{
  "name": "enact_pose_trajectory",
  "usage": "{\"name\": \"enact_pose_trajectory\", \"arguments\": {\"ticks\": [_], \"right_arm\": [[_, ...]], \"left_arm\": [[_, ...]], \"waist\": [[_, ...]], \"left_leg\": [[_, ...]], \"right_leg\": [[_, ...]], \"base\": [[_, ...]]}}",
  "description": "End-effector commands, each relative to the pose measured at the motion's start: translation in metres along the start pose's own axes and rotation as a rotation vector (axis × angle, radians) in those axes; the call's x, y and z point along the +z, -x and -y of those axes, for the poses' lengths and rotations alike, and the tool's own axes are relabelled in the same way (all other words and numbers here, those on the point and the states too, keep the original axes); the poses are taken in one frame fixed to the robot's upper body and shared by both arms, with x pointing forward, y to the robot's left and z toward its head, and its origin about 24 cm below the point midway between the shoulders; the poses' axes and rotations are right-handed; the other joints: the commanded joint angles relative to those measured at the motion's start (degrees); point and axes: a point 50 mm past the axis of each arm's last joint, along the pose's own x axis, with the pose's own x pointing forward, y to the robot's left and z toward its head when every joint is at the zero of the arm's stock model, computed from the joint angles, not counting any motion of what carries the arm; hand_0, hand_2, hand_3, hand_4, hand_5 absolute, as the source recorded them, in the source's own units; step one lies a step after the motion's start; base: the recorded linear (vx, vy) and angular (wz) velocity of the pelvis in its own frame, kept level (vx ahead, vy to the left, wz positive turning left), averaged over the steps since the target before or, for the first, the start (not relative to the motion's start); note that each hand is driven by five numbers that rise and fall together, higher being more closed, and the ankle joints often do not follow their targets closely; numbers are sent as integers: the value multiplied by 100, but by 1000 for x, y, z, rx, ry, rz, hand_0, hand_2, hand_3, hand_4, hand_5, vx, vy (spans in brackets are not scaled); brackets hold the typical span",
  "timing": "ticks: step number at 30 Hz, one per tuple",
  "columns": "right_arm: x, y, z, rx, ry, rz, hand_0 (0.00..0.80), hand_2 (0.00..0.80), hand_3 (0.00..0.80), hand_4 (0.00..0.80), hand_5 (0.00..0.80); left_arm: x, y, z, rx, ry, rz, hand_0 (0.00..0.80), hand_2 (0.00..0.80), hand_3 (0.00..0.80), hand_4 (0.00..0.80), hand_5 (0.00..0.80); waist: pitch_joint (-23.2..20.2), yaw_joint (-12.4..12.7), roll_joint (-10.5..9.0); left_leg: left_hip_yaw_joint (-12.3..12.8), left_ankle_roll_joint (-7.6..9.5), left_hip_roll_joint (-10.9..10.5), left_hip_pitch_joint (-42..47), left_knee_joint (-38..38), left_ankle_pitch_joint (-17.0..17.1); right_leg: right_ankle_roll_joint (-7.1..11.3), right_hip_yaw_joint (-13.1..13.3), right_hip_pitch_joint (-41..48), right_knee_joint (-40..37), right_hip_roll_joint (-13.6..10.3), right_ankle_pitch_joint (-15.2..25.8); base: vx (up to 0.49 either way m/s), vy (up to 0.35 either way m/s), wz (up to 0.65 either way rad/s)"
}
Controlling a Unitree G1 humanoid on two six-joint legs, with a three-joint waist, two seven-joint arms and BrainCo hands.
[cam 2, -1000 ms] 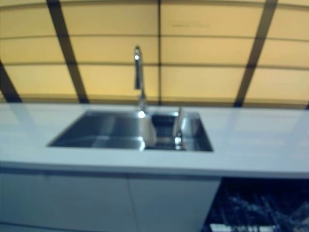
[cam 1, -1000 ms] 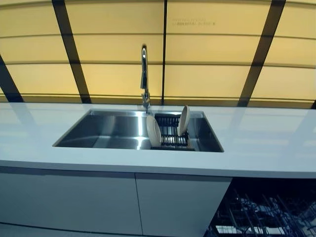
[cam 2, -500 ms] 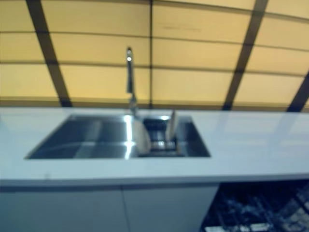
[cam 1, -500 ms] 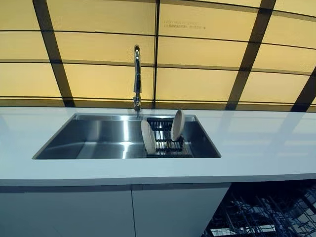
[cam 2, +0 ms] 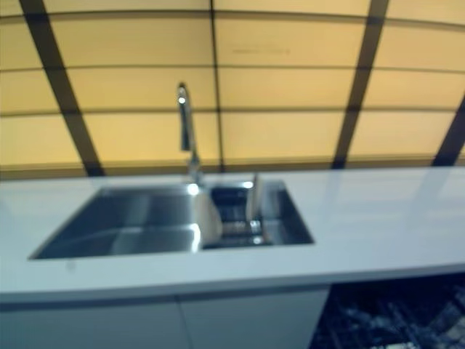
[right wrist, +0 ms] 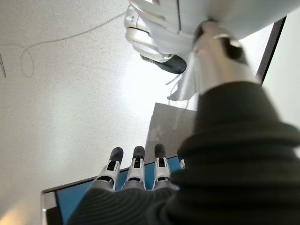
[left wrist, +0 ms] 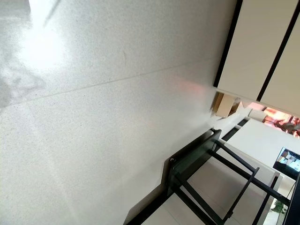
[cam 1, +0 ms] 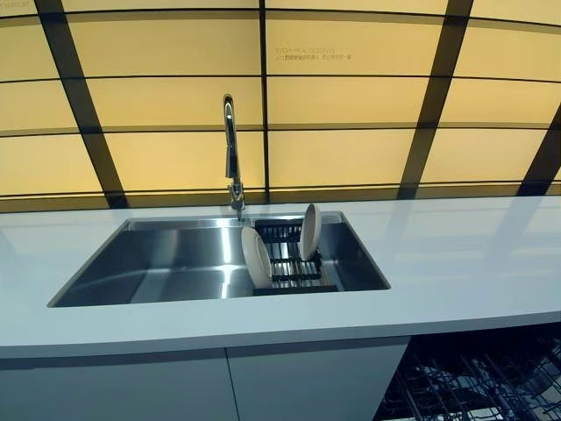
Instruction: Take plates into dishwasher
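Observation:
Two cream plates stand on edge in a black rack point(cam 1: 289, 263) in the right part of a steel sink point(cam 1: 166, 263). One plate point(cam 1: 256, 257) is at the rack's front left, the other point(cam 1: 309, 231) at its back right. The open dishwasher's wire rack point(cam 1: 478, 381) shows below the counter at the lower right. My right hand point(right wrist: 137, 169) shows only in the right wrist view, down by the floor, its fingers straight and empty. My left hand shows in no view.
A tall faucet point(cam 1: 230, 149) stands behind the sink. The white countertop point(cam 1: 456, 254) runs left and right, with grey cabinet doors point(cam 1: 175, 390) below. A black metal frame point(left wrist: 201, 168) stands on the floor in the left wrist view.
The whole picture has shifted, so the camera has moved. The plates, rack and sink stand as before. No hand has entered the eye views.

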Motion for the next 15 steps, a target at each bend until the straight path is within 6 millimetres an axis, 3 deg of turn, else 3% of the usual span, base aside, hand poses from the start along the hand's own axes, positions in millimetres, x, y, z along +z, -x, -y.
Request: {"name": "enact_pose_trajectory", "arguments": {"ticks": [1,4,6,9,13,15], "right_arm": [[12,3,-10,37,-42,23,0,0,0,0,0],[13,2,-9,68,-36,40,0,0,0,0,0],[27,5,-8,79,-19,91,0,0,0,0,0],[32,6,-7,79,1,101,0,0,0,0,0],[34,6,-8,120,32,121,0,0,0,0,0],[47,10,-11,202,91,208,0,0,0,0,0]], "left_arm": [[4,0,-3,-7,-129,-22,0,0,0,0,0],[5,0,-10,-3,-114,-19,0,0,0,0,0],[12,0,-13,14,-92,17,0,0,0,0,0],[16,0,-11,24,-52,30,0,0,0,0,0],[22,0,-1,-10,-115,67,0,0,0,0,0],[14,0,-2,4,-105,40,0,0,0,0,0]], "waist": [[179,-186,34],[213,-305,-71],[274,-237,-109],[234,-217,-133],[91,-114,-259],[7,-65,-315]], "left_leg": [[-100,270,-127,128,-98,-35],[-257,125,-57,353,-141,-200],[-227,96,0,371,-141,-337],[-150,76,36,318,-141,-303],[-37,1,81,355,-141,-297],[-39,-46,103,392,-141,-340]], "right_leg": [[477,63,-942,1697,-365,1475],[459,79,-1051,-10,-590,1624],[477,-36,-942,-684,-532,1469],[447,63,-711,-956,-453,1399],[441,-92,-143,-1560,-444,1455],[448,-111,56,-1735,-450,1451]], "base": [[199,-81,-12],[201,-230,36],[62,-235,33],[58,-112,17],[156,-137,16],[146,-106,-14]]}}
